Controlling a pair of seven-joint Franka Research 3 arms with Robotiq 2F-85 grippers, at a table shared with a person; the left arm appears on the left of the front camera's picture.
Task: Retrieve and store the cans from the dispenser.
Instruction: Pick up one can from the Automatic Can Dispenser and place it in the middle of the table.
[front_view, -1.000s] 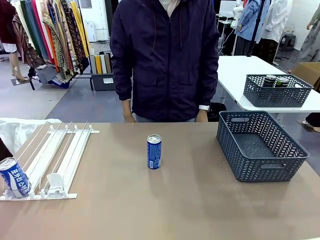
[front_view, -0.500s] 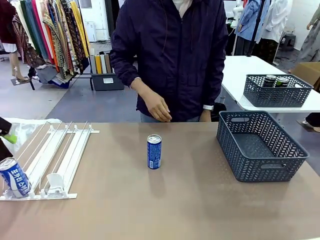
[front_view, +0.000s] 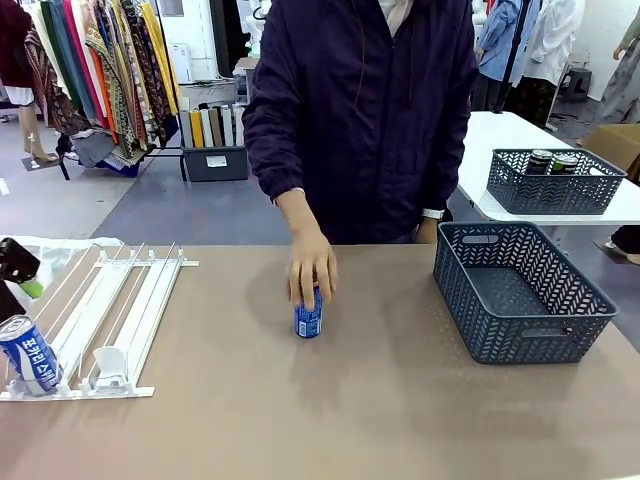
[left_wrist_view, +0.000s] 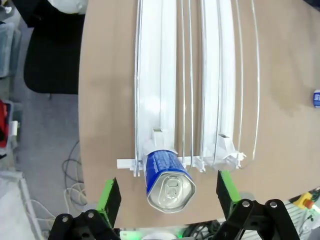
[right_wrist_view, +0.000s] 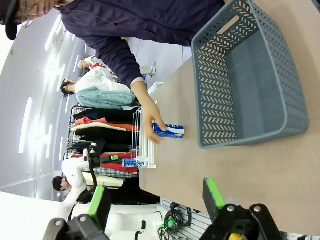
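- As the front cam looks across the table (front_view: 400, 420), the person's hand (front_view: 312, 268) is closed over the top of the mid-table can (front_view: 308, 318), a blue one w/ white lettering, upright at approx. picture centre.
- Dispenser (front_view: 120, 300) lies flat at 9 o'clock. The lane can (front_view: 28, 358), also blue, leans at the near end of its outermost lane, at 8 o'clock.
- Grey-blue basket (front_view: 520, 340) stands at 3 o'clock, well apart from the mid-table can.
- At 2 o'clock a far basket (front_view: 555, 190) w/ two dark cans in it sits on a white table (front_view: 470, 150).
- Left wrist cam: left gripper (left_wrist_view: 168, 197) is released, jaws spread wide. Its green pads at 7 and 5 o'clock flank the lane can w/ a gap on each side, no contact.
- The lane can's silver top faces the cam at 6 o'clock, at the dispenser's end rail; the lanes run up toward 12.
- A white pusher block (left_wrist_view: 227, 150) sits one lane over, on the can's 3 o'clock side. The mid-table can is a blue speck at the 3 o'clock edge.
- Right wrist cam (rolled sideways): right gripper (right_wrist_view: 155, 197) is released, jaws apart, w/ bare tabletop between the pads.
- Basket is at 1 o'clock. The mid-table can is near centre under the person's hand. Dispenser and lane can are at 8 o'clock beyond it.
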